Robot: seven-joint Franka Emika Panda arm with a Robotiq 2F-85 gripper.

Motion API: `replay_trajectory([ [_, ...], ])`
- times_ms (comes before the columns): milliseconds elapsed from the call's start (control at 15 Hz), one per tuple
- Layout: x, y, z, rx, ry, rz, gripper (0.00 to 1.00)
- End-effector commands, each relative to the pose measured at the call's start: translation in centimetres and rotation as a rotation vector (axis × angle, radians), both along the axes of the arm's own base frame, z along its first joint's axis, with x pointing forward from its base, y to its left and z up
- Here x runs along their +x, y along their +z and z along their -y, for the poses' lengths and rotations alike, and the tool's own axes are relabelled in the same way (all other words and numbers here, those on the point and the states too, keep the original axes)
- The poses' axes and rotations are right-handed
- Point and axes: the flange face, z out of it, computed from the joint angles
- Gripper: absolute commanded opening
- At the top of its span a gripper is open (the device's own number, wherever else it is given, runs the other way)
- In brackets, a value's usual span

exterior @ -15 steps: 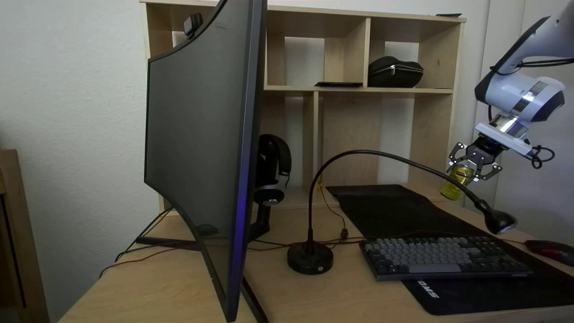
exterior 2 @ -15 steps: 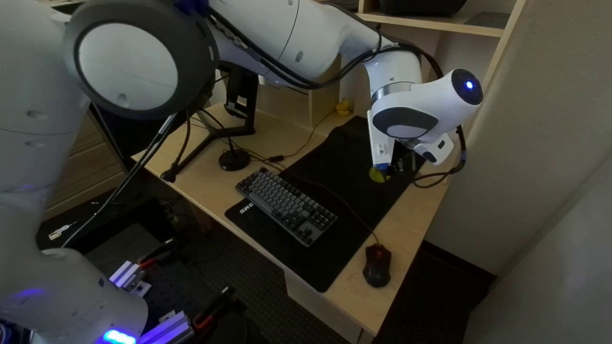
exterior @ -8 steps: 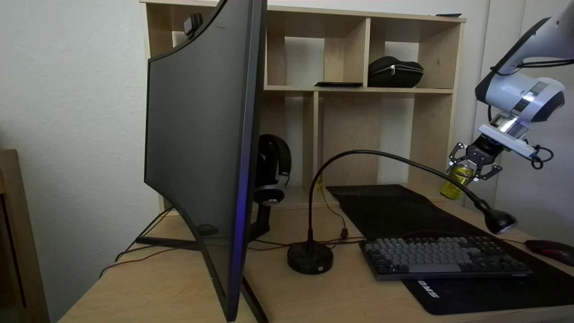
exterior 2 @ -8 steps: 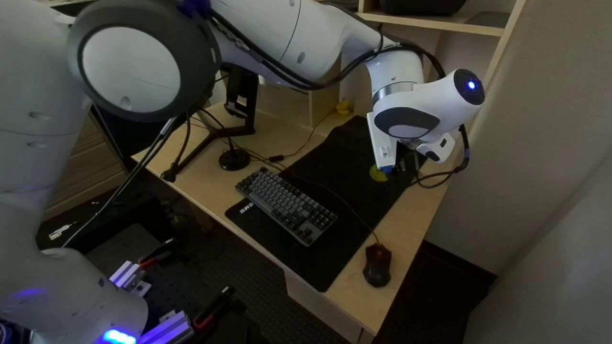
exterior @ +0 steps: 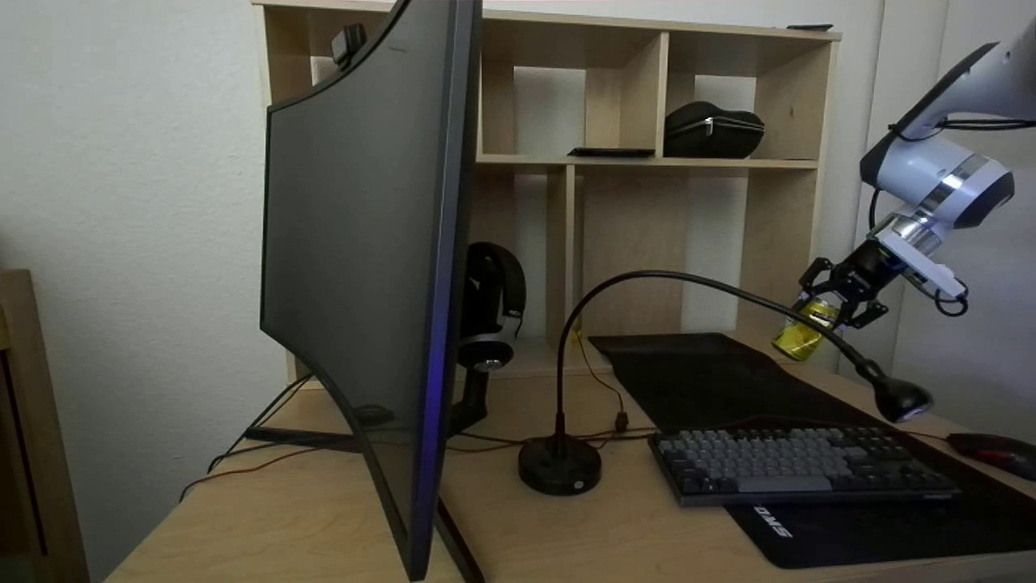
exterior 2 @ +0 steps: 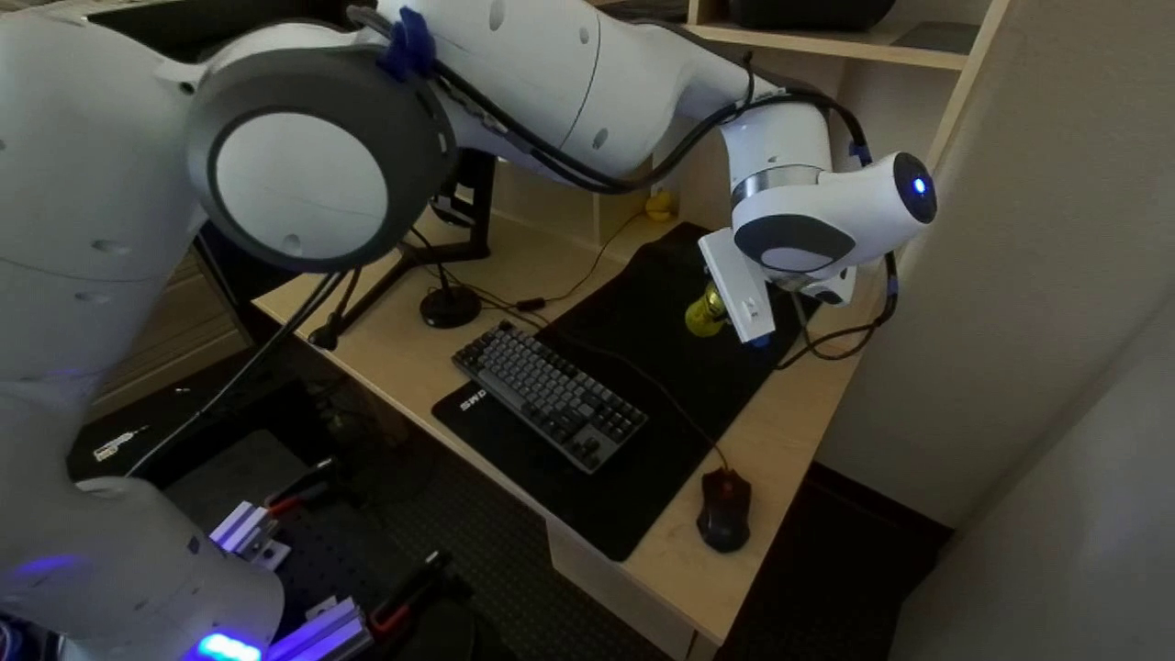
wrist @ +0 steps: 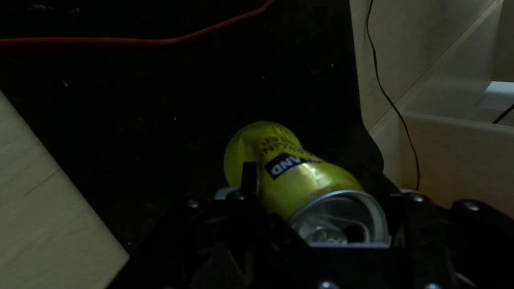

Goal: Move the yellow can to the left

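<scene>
Desk (exterior: 615, 530), monitor (exterior: 364, 243), keyboard (exterior: 797, 465) and mouse (exterior 2: 725, 512) show an office workspace, perhaps in a home.

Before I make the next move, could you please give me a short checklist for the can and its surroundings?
1. Grip on the yellow can: ok, the gripper holds it.
2. Yellow can upright: not ok, it tilts.
3. Yellow can off the mat: ok, it hangs above it.
4. Gap to the lamp: ok, they are apart in an exterior view.
5. Yellow can empty: cannot tell, its contents do not show.
6. Landing spot: cannot tell, no mark shows one.
</scene>
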Motion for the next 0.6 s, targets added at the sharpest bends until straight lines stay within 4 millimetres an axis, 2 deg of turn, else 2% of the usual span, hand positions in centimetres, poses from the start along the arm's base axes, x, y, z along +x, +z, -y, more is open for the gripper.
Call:
replay_trajectory([
  [0,0.02,-0.16,0.05,0.003,0.004,0.003,0.64],
  [533,0.12,0.03,0.1,0.004,0.007,0.009,0.64],
])
